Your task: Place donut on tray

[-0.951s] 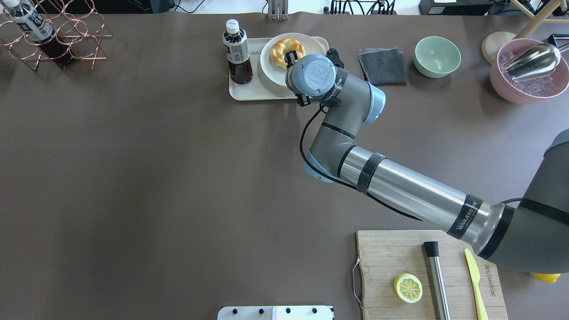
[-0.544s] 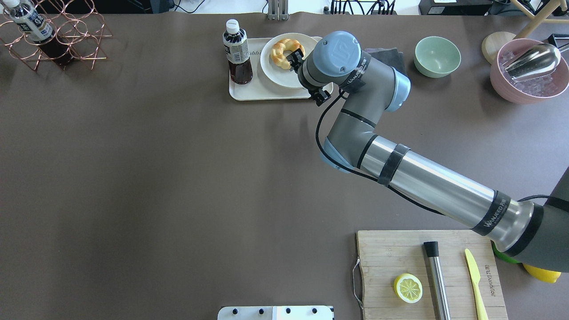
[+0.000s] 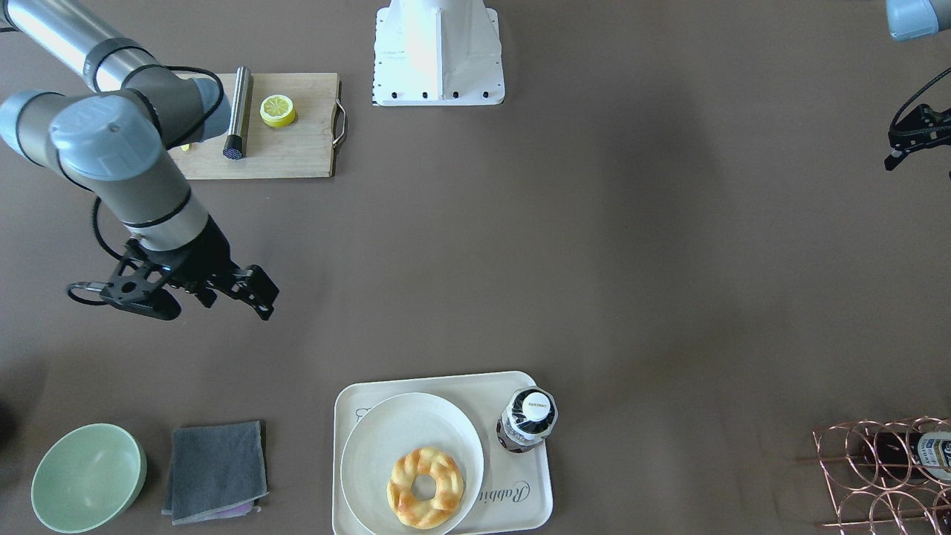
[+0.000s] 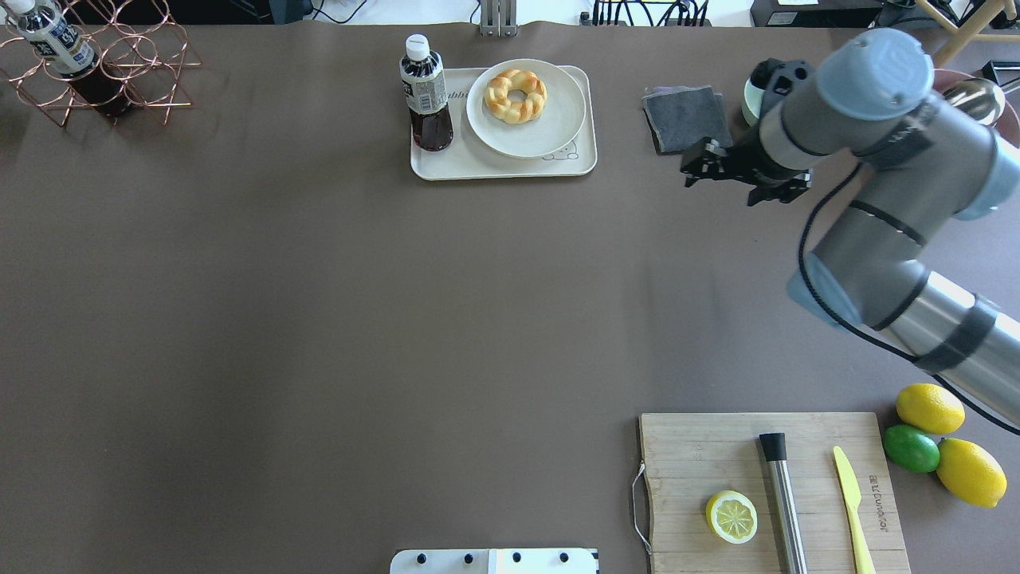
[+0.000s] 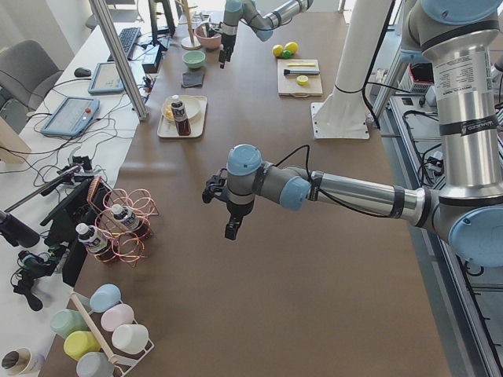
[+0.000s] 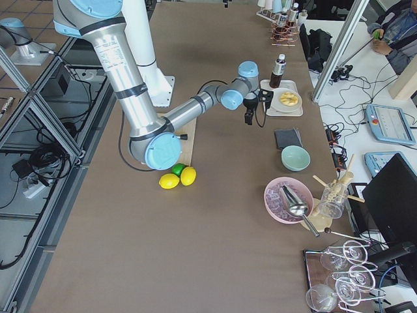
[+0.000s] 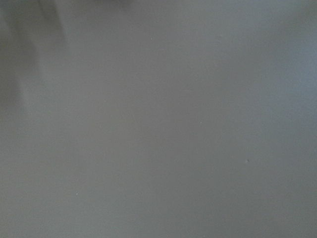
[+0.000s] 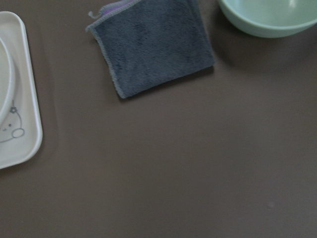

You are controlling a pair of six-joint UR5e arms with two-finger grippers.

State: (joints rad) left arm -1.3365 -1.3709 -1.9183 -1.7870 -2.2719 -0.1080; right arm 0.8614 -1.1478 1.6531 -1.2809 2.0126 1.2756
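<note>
While hovering beside cloth (image 4: 685, 118), right gripper (image 4: 697, 163) points toward tray (image 4: 478, 167).

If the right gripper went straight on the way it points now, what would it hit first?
Most likely the bare table between the grey cloth and the tray. The right gripper points mostly downward, though its tilt is unclear.
</note>
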